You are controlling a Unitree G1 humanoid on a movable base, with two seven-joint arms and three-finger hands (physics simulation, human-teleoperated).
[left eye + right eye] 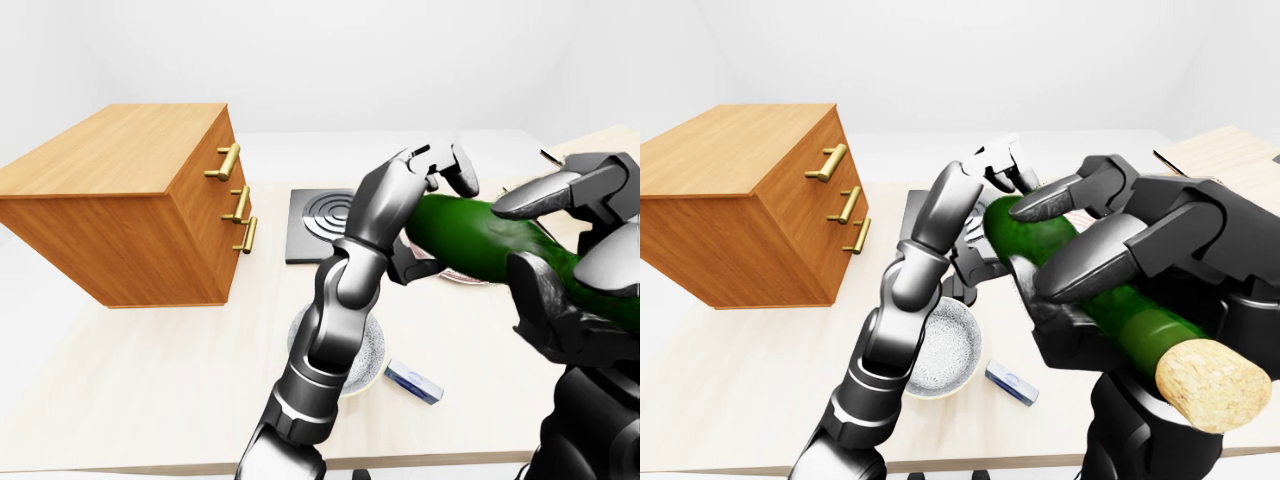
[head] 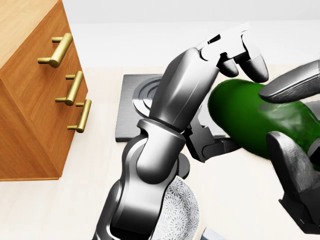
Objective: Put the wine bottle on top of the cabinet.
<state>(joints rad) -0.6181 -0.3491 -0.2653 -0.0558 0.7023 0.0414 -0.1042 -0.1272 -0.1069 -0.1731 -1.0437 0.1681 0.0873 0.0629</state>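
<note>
R hand (image 1: 1140, 270) grips green wine bottle (image 1: 1095, 290) sideways in the air, cork (image 1: 1210, 385) nearest cam. L hand (image 2: 235, 50) fingers curled loosely on bottle's base, not clamped. Patterned bowl (image 1: 940, 350) below; wooden cabinet (image 1: 150, 200) well apart, left.
</note>
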